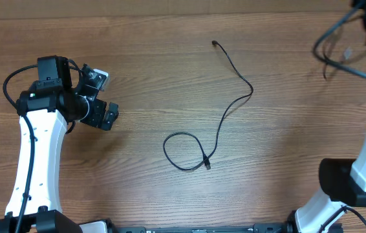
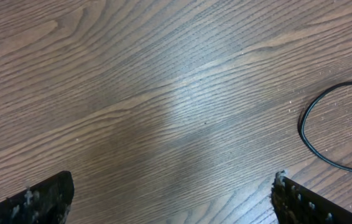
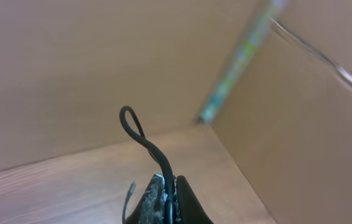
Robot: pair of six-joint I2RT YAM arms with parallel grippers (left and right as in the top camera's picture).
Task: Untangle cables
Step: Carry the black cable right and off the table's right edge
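One thin black cable (image 1: pixel 225 116) lies on the wooden table. It runs from a plug end (image 1: pixel 215 43) at the back down to a loose loop (image 1: pixel 182 152) near the middle. Part of that loop shows in the left wrist view (image 2: pixel 318 127). My left gripper (image 1: pixel 108 115) is open and empty over bare wood, left of the loop; its jaws (image 2: pixel 173 193) are wide apart. My right gripper (image 3: pixel 168 183) is shut on a second black cable (image 3: pixel 146 144) and holds it raised at the far right corner, where it hangs in loops (image 1: pixel 317 46).
Brown cardboard walls (image 3: pixel 300 124) stand close around the right gripper at the table's back right corner. The right arm's base (image 1: pixel 341 184) is at the front right and the left arm's white link (image 1: pixel 37 155) at the front left.
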